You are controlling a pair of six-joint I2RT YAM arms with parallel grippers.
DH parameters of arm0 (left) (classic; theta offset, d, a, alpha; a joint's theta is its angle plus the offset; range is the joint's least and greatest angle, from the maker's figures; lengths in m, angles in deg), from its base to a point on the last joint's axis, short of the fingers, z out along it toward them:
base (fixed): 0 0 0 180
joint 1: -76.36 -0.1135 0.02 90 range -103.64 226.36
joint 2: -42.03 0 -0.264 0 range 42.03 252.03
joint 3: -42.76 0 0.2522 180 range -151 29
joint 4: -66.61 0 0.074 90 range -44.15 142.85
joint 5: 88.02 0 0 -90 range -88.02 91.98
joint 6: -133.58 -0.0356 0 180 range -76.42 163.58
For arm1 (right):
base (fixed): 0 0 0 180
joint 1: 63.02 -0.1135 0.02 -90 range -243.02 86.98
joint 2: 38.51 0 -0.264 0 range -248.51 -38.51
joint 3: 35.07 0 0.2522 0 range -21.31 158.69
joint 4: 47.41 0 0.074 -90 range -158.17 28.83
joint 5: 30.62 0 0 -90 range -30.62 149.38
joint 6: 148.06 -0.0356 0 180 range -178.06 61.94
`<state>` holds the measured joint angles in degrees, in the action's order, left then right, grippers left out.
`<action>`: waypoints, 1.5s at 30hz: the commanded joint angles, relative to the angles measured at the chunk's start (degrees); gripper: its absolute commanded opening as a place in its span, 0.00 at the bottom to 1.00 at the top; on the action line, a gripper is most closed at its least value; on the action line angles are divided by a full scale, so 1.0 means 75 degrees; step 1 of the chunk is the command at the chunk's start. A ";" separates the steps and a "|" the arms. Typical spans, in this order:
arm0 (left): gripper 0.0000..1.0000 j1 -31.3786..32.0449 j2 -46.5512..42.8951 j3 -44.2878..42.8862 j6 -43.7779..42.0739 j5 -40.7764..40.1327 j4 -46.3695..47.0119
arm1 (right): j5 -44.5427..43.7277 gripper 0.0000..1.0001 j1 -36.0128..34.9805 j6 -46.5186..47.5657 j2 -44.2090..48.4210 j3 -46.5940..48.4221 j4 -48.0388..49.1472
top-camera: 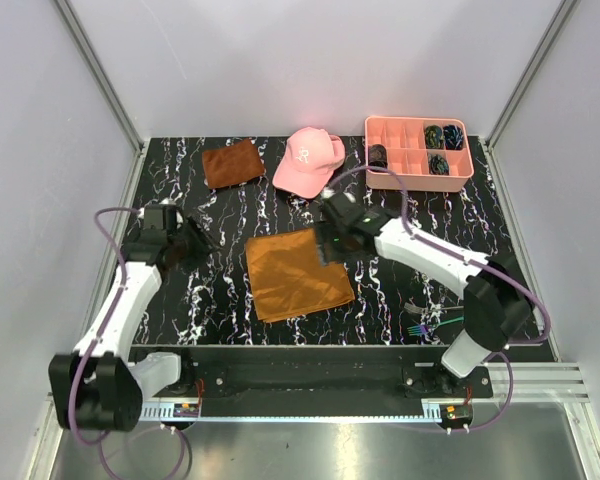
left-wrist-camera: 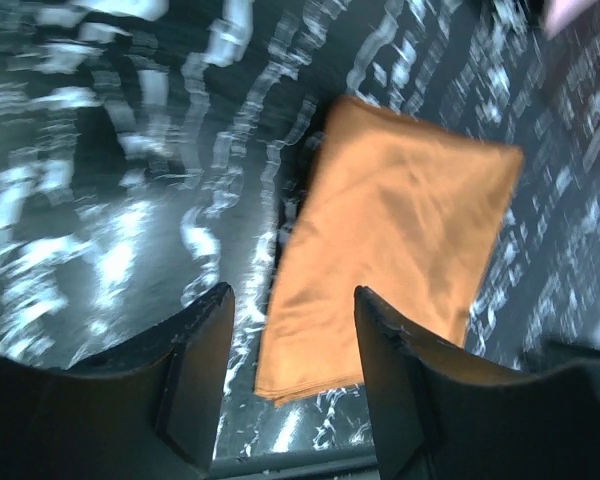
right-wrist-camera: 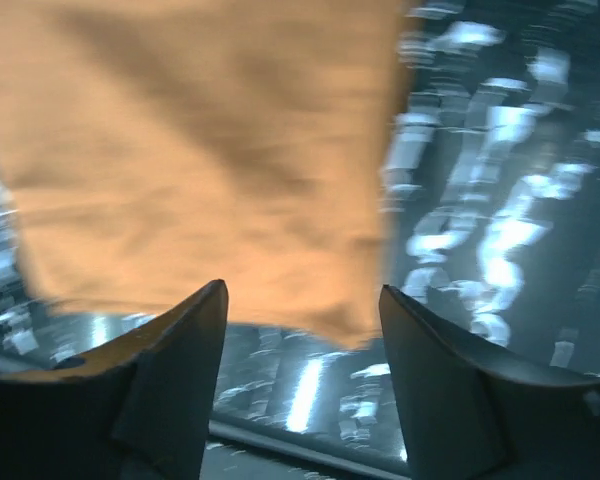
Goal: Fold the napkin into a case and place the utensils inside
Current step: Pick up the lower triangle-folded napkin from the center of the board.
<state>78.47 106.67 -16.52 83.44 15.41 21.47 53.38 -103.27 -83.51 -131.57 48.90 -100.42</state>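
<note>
The napkin (top-camera: 297, 272) lies flat in the middle of the table, an orange-brown cloth folded into a broad rectangle rather than a narrow case. Layered edges show at its near corner in the left wrist view (left-wrist-camera: 390, 240). My left gripper (top-camera: 200, 241) hovers to the napkin's left, open (left-wrist-camera: 292, 300), with nothing between its fingers. My right gripper (top-camera: 330, 243) is over the napkin's far right corner, open (right-wrist-camera: 302, 300) and empty, with the cloth's edge (right-wrist-camera: 200, 150) just beyond its tips. The utensils (top-camera: 418, 327) lie near the right arm's base.
A smaller rust-brown cloth (top-camera: 232, 162) lies at the back left. Next to it is a pink cap (top-camera: 308, 160). A pink compartment tray (top-camera: 417, 170) with dark items stands at the back right. White walls enclose the black marbled table (top-camera: 210, 300).
</note>
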 commanded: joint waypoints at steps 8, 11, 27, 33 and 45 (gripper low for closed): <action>0.63 -0.0176 -0.1295 -0.1208 0.1342 -0.3362 -0.2601 | -0.0489 0.71 -0.2964 -0.1364 -0.3034 0.3328 -0.0685; 0.63 -0.0211 -0.1365 -0.1232 0.1354 -0.3092 -0.2695 | -0.0524 0.68 -0.3269 -0.1317 -0.3598 0.3867 -0.0837; 0.64 -0.0480 -0.1330 -0.1044 0.1120 -0.2600 -0.2625 | -0.0372 0.47 -0.3622 -0.1352 -0.4538 0.4618 -0.0873; 0.65 -0.0761 -0.1283 -0.1021 0.0944 -0.2436 -0.2625 | -0.0231 0.49 -0.3668 -0.1411 -0.4784 0.4490 -0.0908; 0.67 -0.1394 -0.0956 -0.0892 0.0733 -0.1850 -0.2485 | -0.0933 0.29 -0.3809 -0.1692 -0.5498 0.4220 -0.1832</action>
<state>69.07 98.47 -23.47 90.46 -0.83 0.64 49.86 -130.59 -93.98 -167.55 81.62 -107.37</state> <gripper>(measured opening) 0.661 0.384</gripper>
